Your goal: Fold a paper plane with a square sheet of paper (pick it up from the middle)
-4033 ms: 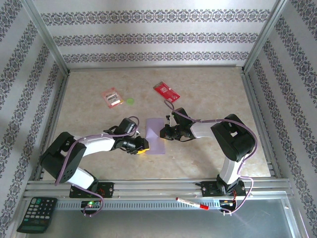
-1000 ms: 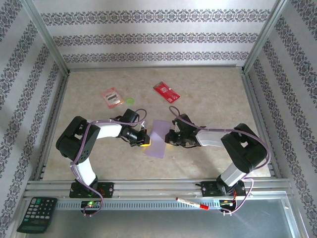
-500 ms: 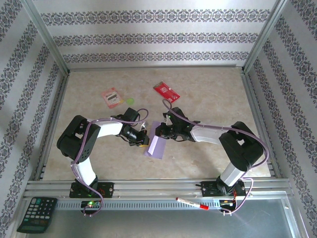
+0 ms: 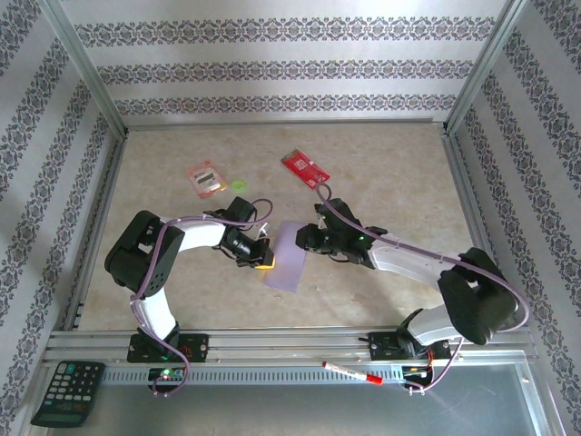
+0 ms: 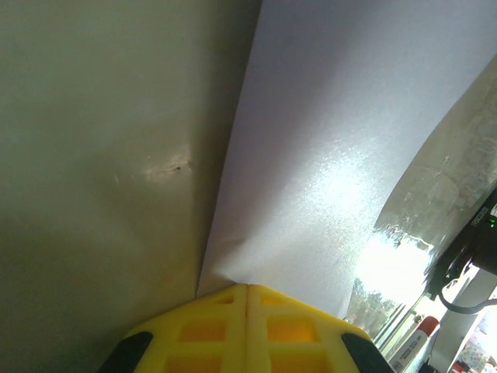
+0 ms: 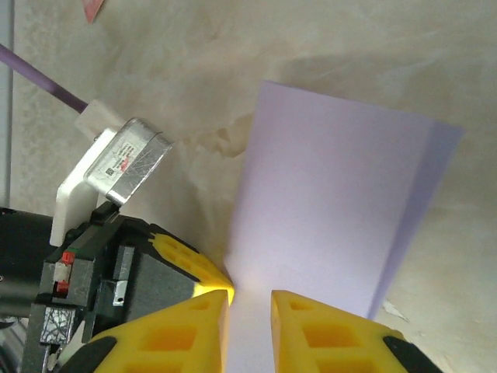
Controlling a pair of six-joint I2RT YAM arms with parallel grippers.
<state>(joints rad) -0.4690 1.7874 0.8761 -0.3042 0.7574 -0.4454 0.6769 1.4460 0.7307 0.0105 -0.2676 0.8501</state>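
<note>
Your sheet of paper (image 4: 289,256) lies a little to the near side of the middle of the table (image 4: 390,182). From above it is a pale lilac, slanted oblong, its long sides running roughly from 12 to 6 o'clock. In the right wrist view the sheet (image 6: 334,210) has a crease along one long side, with a slightly darker strip beyond it.

At the sheet's 9 o'clock edge you have the left gripper (image 4: 264,261). In its own wrist view the left gripper (image 5: 247,299) has its yellow fingers pressed together with no gap, and the edge of the sheet (image 5: 334,155) comes straight out of the seam between them, so it is pinching the paper.

The right gripper (image 4: 305,240) sits at the sheet's 1 o'clock, over the upper right edge. In its wrist view the right gripper (image 6: 248,299) has its jaws a narrow slit apart, with lilac paper showing through the slit. You cannot tell whether the fingers touch the sheet.

Farther out from the sheet:
- A red card (image 4: 305,168) lies at 12 o'clock.
- A small green disc (image 4: 239,184) lies at 11 o'clock.
- A pink packet (image 4: 205,178) lies just past the disc, towards 10 o'clock.
- A marker pen (image 4: 352,372) rests on the front rail at 5 o'clock.
- A calculator (image 4: 68,392) sits at 8 o'clock, off the table's near left corner.
</note>
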